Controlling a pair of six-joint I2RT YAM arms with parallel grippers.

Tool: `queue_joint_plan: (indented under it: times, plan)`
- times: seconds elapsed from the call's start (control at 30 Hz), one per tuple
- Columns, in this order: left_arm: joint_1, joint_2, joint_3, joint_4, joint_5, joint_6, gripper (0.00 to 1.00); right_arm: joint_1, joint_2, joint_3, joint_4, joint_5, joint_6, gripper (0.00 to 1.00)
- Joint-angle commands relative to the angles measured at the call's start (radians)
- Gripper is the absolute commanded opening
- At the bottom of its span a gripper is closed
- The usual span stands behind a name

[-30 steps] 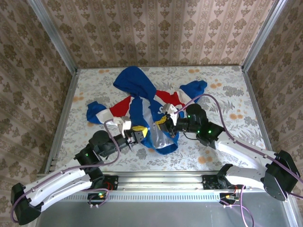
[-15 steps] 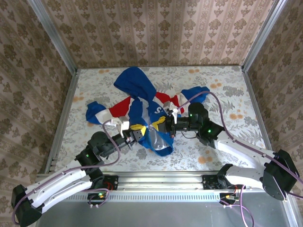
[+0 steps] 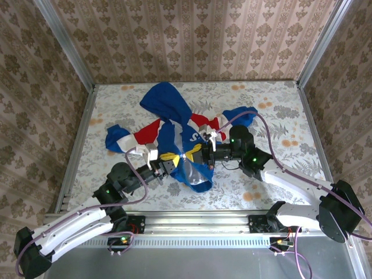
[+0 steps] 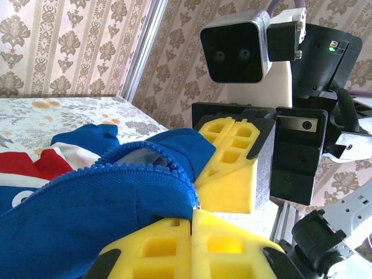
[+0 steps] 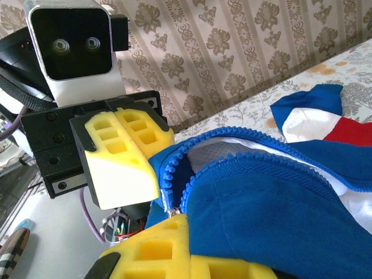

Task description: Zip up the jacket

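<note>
The jacket (image 3: 168, 119) is spread on the desk (image 3: 279, 116), with its hood (image 3: 165, 99) toward the far wall. Its bottom edge is held up off the desk between the two hands.

Compared with a second ago, the bottom of the jacket is bunched in tighter. The two hands are now closer together, almost touching. One blue sleeve (image 3: 241, 115) has been dragged a little nearer to the arms. It is judged that the two sides of the zip are being brought together at the bottom, so the zip can be started. The zipping up itself is not yet done.

The left hand (image 3: 170, 158) is squeezed tight on one blue edge. The right hand (image 3: 195, 151) is squeezed tight on the other edge, right beside the zip teeth (image 5: 261, 160).

The very ends of the zip are covered by the yellow pads. A small metal bit (image 5: 170, 213) is seen at the right hand's pads, but it cannot be told whether it is the slider. The white letters are partly folded away.
</note>
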Motion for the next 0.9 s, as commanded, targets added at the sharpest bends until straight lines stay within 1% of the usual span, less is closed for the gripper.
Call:
queue_joint_plan:
  times: [0.0, 0.17, 0.87]
  plan:
    - [0.013, -0.027, -0.015, 0.067, 0.012, -0.006, 0.0, -0.005, -0.007, 0.004, 0.04, -0.041, 0.014, 0.0]
    - [0.029, -0.036, -0.023, 0.067, 0.027, -0.021, 0.0, -0.007, -0.01, 0.0, 0.03, -0.05, 0.014, 0.0]
    - [0.029, 0.004, -0.026, 0.101, 0.076, -0.052, 0.0, -0.007, -0.009, 0.011, 0.022, -0.057, 0.018, 0.0]
